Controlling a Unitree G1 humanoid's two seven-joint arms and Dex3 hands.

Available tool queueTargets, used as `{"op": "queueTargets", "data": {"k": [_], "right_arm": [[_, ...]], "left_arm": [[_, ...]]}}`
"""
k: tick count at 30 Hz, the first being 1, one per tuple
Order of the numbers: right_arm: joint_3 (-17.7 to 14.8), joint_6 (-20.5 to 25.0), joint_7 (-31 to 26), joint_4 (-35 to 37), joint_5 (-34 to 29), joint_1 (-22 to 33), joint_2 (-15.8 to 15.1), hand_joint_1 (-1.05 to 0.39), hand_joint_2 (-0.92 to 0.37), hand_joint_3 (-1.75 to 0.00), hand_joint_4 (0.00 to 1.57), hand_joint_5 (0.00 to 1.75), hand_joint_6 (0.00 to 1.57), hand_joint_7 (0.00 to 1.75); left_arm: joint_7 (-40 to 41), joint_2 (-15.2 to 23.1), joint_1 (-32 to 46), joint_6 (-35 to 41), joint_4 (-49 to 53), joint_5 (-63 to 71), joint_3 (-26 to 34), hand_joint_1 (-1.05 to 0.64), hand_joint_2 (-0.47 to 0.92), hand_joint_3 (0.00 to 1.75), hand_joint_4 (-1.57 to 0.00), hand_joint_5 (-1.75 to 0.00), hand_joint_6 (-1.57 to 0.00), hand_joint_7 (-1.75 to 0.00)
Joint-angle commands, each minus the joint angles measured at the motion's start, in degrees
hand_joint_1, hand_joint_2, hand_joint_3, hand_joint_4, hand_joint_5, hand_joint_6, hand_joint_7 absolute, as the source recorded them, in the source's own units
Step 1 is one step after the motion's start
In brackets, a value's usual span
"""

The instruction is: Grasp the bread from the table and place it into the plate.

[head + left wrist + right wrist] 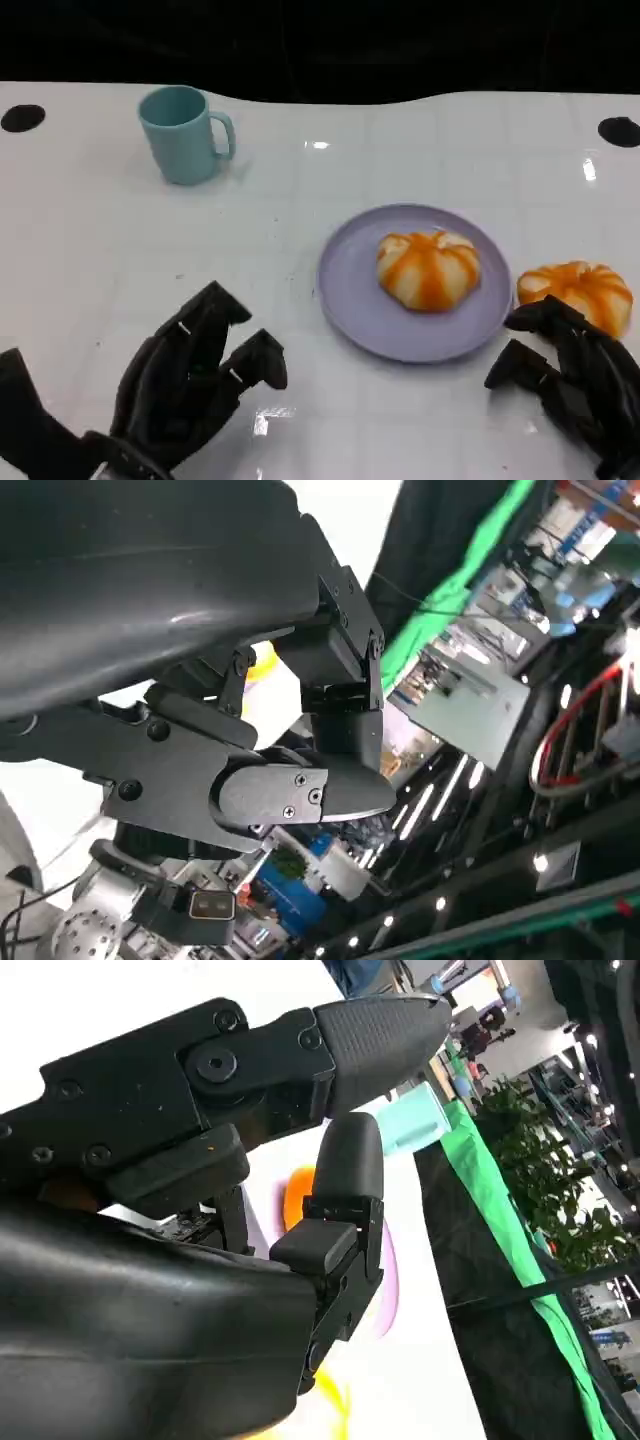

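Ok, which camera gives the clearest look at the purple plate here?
The head view: the whole purple plate is seen from above, with one orange-striped bread on it. The right wrist view catches just a purple sliver behind the right hand. In the left wrist view I can't make it out.

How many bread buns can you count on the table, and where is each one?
2. One bread bun sits on the purple plate. The second bread bun lies on the table just right of the plate, with the right hand at its near edge, partly hiding it.
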Motion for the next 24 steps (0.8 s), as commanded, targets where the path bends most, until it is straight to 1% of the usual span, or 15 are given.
{"op": "queueTargets", "data": {"k": [1, 3, 7, 9, 12, 17, 20, 24], "right_arm": [[0.11, -0.76, -1.38, -0.83, -0.92, 1.55, -0.81, -0.53, -0.92, -0.2, 0.64, 1.56, 0.61, 1.22], [0.15, -0.91, -1.6, -1.02, -1.05, 1.7, -0.8, -0.53, -0.92, -0.2, 0.64, 1.56, 0.62, 1.21], [0.16, -1.02, -1.95, -1.45, -1.36, 2.06, -0.74, -0.53, -0.92, -0.2, 0.65, 1.56, 0.62, 1.21], [0.19, -0.98, -2.28, -1.9, -1.51, 2.43, -0.77, -0.53, -0.92, -0.21, 0.64, 1.55, 0.62, 1.2], [0.3, -0.19, -2.57, -2.7, -1.4, 2.83, -0.78, -0.52, -0.92, -0.21, 0.63, 1.55, 0.62, 1.2], [0.43, -0.26, -2.96, -2.6, -1.66, 2.77, -0.85, -0.52, -0.92, -0.22, 0.63, 1.56, 0.62, 1.2], [0.32, -0.73, -1.9, -1.89, -1.3, 2.41, -0.94, -0.52, -0.92, -0.22, 0.63, 1.56, 0.61, 1.2], [0.17, -0.62, -1.51, -1.62, -1.14, 2.18, -1.0, -0.52, -0.92, -0.22, 0.62, 1.57, 0.6, 1.2]], "left_arm": [[1.65, -0.22, 2.09, 0.26, -1.82, 1.0, 0.43, -0.56, 0.92, 0.35, -0.81, -1.75, -0.66, -1.59], [1.63, -0.32, 2.34, 0.25, -1.9, 1.12, 0.48, -0.55, 0.92, 0.36, -0.81, -1.75, -0.65, -1.64], [1.11, -0.42, 2.65, -0.54, -1.19, 1.69, 0.42, -0.55, 0.92, 0.36, -0.81, -1.75, -0.64, -1.66], [0.45, -0.48, 2.94, -1.18, -0.12, 2.12, 0.39, -0.55, 0.92, 0.31, -0.83, -1.75, -0.65, -1.7], [0.49, -0.44, 3.2, -1.61, 0.13, 2.85, 0.29, -0.55, 0.92, 0.3, -0.84, -1.75, -0.66, -1.72], [0.79, -0.97, 3.35, -2.66, 0.36, 4.06, 0.35, -0.55, 0.92, 0.3, -0.85, -1.75, -0.65, -1.74], [-0.16, -1.0, 2.75, -3.91, 1.58, 4.39, 0.45, -0.55, 0.92, 0.32, -0.86, -1.75, -0.64, -1.75], [-0.08, -0.68, 2.38, -3.36, 1.87, 4.21, 0.55, -0.55, 0.92, 0.31, -0.86, -1.75, -0.64, -1.75]]}}
